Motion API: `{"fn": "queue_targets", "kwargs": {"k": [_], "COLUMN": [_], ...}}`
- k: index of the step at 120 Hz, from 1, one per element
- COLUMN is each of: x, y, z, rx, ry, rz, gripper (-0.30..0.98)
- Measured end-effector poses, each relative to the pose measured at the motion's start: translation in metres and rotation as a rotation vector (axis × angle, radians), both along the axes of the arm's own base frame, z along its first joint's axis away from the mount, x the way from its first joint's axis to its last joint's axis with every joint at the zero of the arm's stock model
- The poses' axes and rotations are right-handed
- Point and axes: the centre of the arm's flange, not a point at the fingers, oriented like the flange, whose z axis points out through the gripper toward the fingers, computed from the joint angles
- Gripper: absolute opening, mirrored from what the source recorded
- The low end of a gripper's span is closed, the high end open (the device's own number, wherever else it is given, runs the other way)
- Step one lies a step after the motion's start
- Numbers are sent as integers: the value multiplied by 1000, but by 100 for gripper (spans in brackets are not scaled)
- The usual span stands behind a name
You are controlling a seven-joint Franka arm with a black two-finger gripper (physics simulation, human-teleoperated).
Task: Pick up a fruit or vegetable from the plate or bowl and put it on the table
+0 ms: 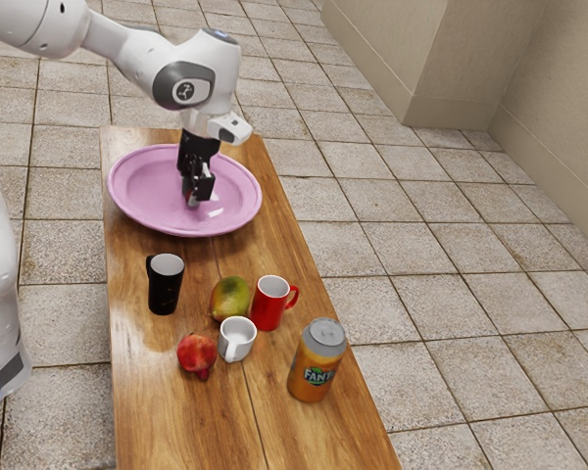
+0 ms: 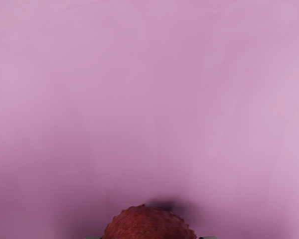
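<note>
Red, round, bumpy-skinned fruit (image 2: 148, 224) lay at the black two-finger gripper (image 1: 198, 196), over the inside of the wide pink oval plate (image 1: 133, 209). Whether the gripper was open or closed on the fruit could not be told. It was low within the plate's rim, pointing down, and the white arm (image 1: 129, 51) reached it from the exterior view's far left.

The plate sat at the far end of the long brown wooden table (image 1: 157, 421). Nearer, toward the exterior view's left, stood a black mug (image 1: 165, 289) with a pale inside, upright. To its right and slightly nearer was a green, yellow and reddish mango (image 1: 231, 297), with a glossy red mug (image 1: 269, 305) just beside it on the right, handle turned to the right. A small white cup (image 1: 237, 343) stood just nearer than the mango, its handle facing near. Just left of that cup lay a red pomegranate (image 1: 196, 352), its crown toward the near side. An orange soda can (image 1: 312, 380) with a silver top stood upright, nearer and farthest right of the group. Beyond the table spread square stone floor tiles (image 1: 363, 235), with a beige wall (image 1: 559, 69) at far right.
</note>
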Motion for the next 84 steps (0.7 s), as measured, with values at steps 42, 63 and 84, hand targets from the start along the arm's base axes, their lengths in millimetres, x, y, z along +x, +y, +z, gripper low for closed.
{"fn": "queue_targets", "kwargs": {"k": [42, 63, 84], "x": [21, 41, 49], "y": [-16, -60, -95], "z": [44, 72, 78], "rx": [36, 77, 90], "ry": [-43, -57, -50], "rz": [-42, -130, -181], "gripper": [20, 20, 20]}}
